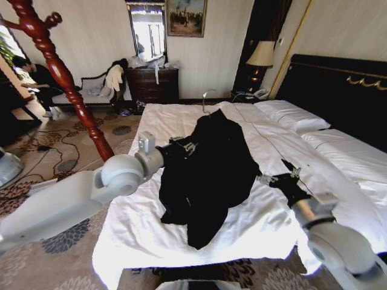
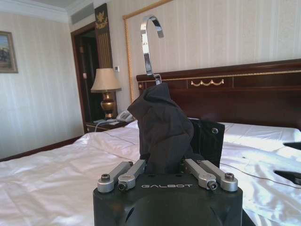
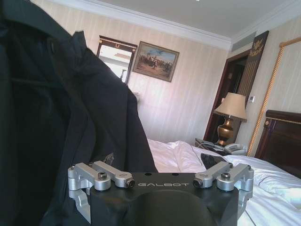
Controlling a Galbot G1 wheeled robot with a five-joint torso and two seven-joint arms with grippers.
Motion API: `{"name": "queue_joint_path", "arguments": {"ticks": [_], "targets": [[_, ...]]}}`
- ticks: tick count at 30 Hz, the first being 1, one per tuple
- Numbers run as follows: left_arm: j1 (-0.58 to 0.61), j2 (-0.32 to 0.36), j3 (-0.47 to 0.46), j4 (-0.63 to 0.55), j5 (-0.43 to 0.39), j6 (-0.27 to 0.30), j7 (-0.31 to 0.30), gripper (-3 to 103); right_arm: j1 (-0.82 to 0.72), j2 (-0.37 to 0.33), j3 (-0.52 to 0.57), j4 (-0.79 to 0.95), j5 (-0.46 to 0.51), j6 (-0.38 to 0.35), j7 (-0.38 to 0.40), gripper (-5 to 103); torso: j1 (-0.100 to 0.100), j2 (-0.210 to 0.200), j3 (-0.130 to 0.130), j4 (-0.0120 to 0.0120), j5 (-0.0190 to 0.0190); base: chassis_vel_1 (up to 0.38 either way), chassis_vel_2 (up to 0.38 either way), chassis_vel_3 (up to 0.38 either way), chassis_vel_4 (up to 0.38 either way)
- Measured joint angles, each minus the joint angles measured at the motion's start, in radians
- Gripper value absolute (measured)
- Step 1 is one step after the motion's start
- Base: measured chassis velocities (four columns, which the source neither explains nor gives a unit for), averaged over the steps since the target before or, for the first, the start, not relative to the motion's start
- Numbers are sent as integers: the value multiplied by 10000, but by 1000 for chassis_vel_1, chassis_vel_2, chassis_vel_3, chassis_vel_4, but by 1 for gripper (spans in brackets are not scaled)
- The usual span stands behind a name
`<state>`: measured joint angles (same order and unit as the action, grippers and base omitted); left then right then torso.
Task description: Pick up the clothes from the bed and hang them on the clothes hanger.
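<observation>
Head view: left gripper (image 1: 181, 147) clamped on the clothes (image 1: 208, 172), black fabric rising above it toward the hook (image 1: 207, 99) and draping below it onto the bed (image 1: 181, 124). Right gripper (image 1: 273, 179) open, off to the garment's far side, over white duvet. Clothes hanger (image 1: 57, 69) well behind the left arm, pegs bare.

Left wrist view: collar fabric (image 2: 162, 127) pinched between the jaws, hook (image 2: 149, 44) standing straight ahead.

Right wrist view: fingers (image 3: 214, 170) spread, nothing between; coat (image 3: 61, 122) hanging close beside.

Judged: grasped and partly lifted; carrying and hanging left.

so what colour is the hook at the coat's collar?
Shiny silver metal hook, above the black coat; clearest in the left wrist view.
</observation>
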<state>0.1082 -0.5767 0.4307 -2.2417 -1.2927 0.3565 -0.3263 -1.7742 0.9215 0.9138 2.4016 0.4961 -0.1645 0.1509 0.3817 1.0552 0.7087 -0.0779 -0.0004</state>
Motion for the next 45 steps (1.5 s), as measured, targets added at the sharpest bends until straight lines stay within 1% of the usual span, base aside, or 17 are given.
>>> {"name": "queue_joint_path", "arguments": {"ticks": [4,5,7,8,9,13,14,18,19,21,23,26,30,33,36,45], "targets": [[257,391,-390,-201,-87,-82,-29,20,-221,638,-164,-333,-596,837,-611,100,0,0,0,0,3,0,0,0,0],[257,391,-390,-201,-87,-82,-29,20,-221,638,-164,-333,-596,837,-611,100,0,0,0,0,3,0,0,0,0],[526,542,-665,-302,-129,-94,-63,20,-298,860,-233,-363,-746,1026,-746,100,0,0,0,1,0,0,0,0,0],[758,689,-920,-397,-133,-98,-68,20,-334,989,-281,-386,-894,1106,-795,100,0,0,0,-3,2,0,0,0,0],[758,689,-920,-397,-133,-98,-68,20,-334,989,-281,-386,-894,1106,-795,100,0,0,0,-3,2,0,0,0,0],[1673,1249,-2056,-736,-136,-99,-72,20,-336,1040,-313,-401,-986,1141,-813,100,0,0,1,2,3,0,0,0,0],[1673,1249,-2056,-736,-136,-99,-72,20,-336,1040,-313,-401,-986,1141,-813,100,0,0,1,2,3,0,0,0,0],[2965,1770,-3535,-1047,-116,-53,-104,20,-324,1022,-319,-401,-987,1141,-811,100,-1,0,0,3,4,0,0,0,0],[2965,1770,-3535,-1047,-116,-53,-104,20,-324,1022,-319,-401,-987,1141,-811,100,-1,0,0,3,4,0,0,0,0],[3534,1897,-4073,-1139,-122,-21,-139,20,-320,1013,-321,-401,-987,1140,-807,100,0,0,1,2,1,0,0,0,0],[3826,1978,-4334,-1159,-117,-20,-215,20,-318,1006,-323,-400,-985,1135,-803,100,0,0,1,1,3,0,0,0,0],[3992,1952,-4508,-1132,-109,-24,-251,20,-318,999,-325,-401,-984,1129,-799,100,1,0,1,-2,4,0,0,0,0],[3997,1758,-4716,-1014,-150,-4,-374,20,-313,992,-327,-400,-981,1121,-796,100,1,0,1,-1,2,0,0,0,0],[3723,1627,-4786,-852,-264,95,-478,20,-311,988,-328,-400,-979,1113,-793,100,1,-1,1,-1,2,0,0,0,0],[3182,1531,-4795,-540,-462,287,-605,20,-308,983,-329,-399,-976,1104,-790,100,2,-1,1,-1,4,0,0,0,0],[2496,1372,-4813,203,-647,663,-684,20,-304,979,-329,-396,-971,1092,-785,100,2,-1,2,0,3,0,0,0,0]]}}
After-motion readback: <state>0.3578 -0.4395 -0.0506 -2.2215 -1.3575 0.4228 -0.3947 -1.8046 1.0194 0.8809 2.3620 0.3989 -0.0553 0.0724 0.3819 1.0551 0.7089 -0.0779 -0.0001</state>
